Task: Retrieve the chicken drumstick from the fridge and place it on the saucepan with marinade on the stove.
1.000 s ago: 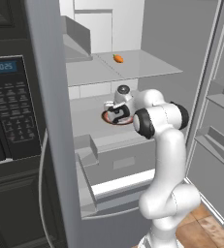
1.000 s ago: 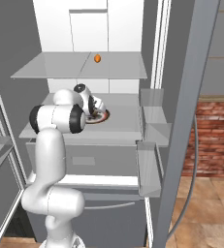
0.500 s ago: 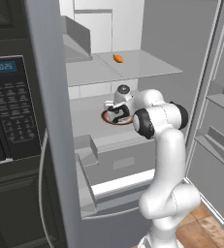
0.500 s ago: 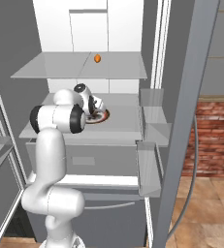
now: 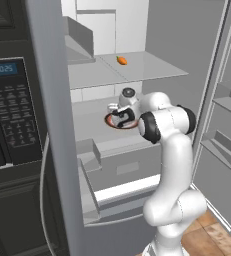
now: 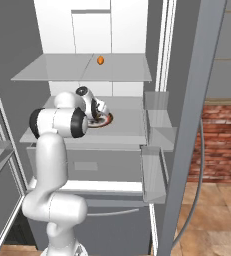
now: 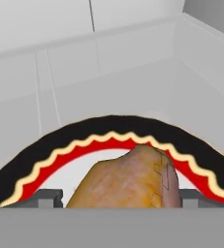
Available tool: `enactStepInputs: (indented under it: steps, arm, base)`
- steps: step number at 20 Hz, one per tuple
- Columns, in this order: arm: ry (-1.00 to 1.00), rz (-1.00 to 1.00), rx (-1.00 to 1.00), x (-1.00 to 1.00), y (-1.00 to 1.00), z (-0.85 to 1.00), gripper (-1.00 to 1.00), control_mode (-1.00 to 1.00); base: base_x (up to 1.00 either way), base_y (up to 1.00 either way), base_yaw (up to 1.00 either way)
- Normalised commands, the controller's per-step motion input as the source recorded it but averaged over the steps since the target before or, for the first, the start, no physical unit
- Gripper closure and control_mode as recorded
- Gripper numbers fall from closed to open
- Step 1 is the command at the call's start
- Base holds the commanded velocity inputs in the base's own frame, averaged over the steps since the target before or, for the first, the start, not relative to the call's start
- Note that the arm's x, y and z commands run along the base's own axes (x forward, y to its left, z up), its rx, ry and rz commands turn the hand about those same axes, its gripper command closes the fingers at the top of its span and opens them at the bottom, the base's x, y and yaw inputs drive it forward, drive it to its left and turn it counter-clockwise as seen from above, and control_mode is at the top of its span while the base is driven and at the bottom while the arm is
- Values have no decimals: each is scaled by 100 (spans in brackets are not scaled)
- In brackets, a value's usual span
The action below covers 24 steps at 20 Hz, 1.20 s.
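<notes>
**Claw low over the plate on the fridge's middle shelf**

Left base view: one fridge [image 5: 152, 55] stands open, white inside, with two grey shelves showing and one drawer below. One black wall oven [image 5: 12, 110] with a keypad sits at 9 o'clock of the opening. The white arm rises from 5 o'clock and bends into the fridge, its claw [image 5: 121, 116] pointing down over one red-rimmed plate [image 5: 112, 121] on the middle shelf. One small orange oval item [image 5: 121, 60] lies on the upper shelf, at 12 o'clock of the claw and well apart from it. The drumstick is hidden under the hand here.

Right base view: the arm comes up from 7 o'clock. The claw [image 6: 101, 112] hangs over the plate [image 6: 107, 119], which lies at the middle of the lower shelf. The orange item [image 6: 100, 60] rests on the shelf above, at 12 o'clock. Two door bins show at 3 o'clock of the plate.

Hand view: one chicken drumstick [image 7: 128, 181], golden-brown and lumpy, lies on the plate [image 7: 50, 155], whose rim runs black, cream and red. Two grey finger tips stand at 9 and 3 o'clock of the meat, just beside it, so the claw is spread around the drumstick; whether they press it I cannot tell.
</notes>
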Motion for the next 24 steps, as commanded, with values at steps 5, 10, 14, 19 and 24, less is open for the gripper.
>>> enactStepInputs:
  steps: [5,10,14,19,24]
  arm:
    - [0,0,0,0,0,0,100,-100]
    - [-2,0,0,-34,0,11,100,-100]
    - [-9,0,0,-69,0,41,100,-100]
    - [-9,0,0,-80,0,40,100,-100]
    - [-2,0,0,-87,0,78,100,-100]
  base:
    - [0,0,0]
    - [0,0,0]
    - [0,0,0]
    - [0,0,0]
    - [0,0,0]
